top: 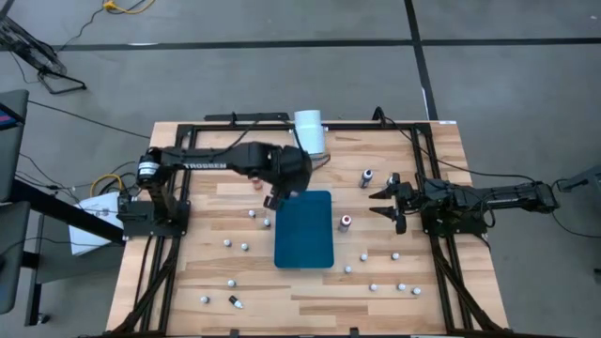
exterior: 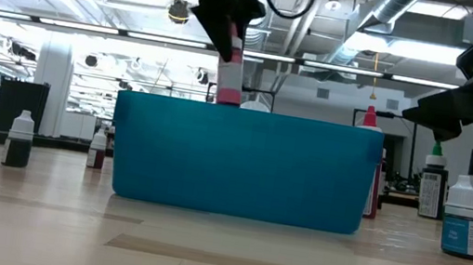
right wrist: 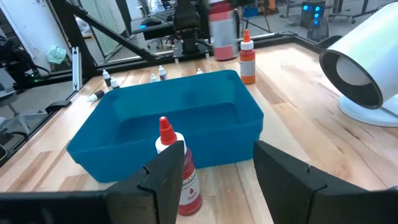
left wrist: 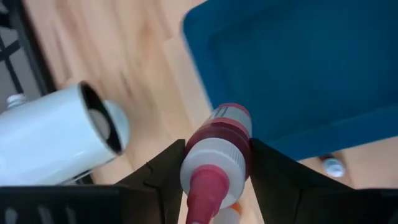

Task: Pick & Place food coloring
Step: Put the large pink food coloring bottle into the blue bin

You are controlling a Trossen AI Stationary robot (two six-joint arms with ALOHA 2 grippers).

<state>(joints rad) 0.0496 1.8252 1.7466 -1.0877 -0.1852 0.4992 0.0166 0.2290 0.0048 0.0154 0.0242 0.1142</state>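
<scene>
Hovering bottle [left wrist: 217, 146] near bin rim [top: 287, 199]

My left arm reaches out across the surface, elbow folded, wrist tipped down. Left gripper [top: 275, 199] is raised off the surface, fingers [left wrist: 163, 174] clamped on either side of a red food coloring bottle [left wrist: 217, 149]. My right arm lies low and straight. Right gripper [top: 383, 204] is parked, jaws spread, nothing held between them.
</scene>
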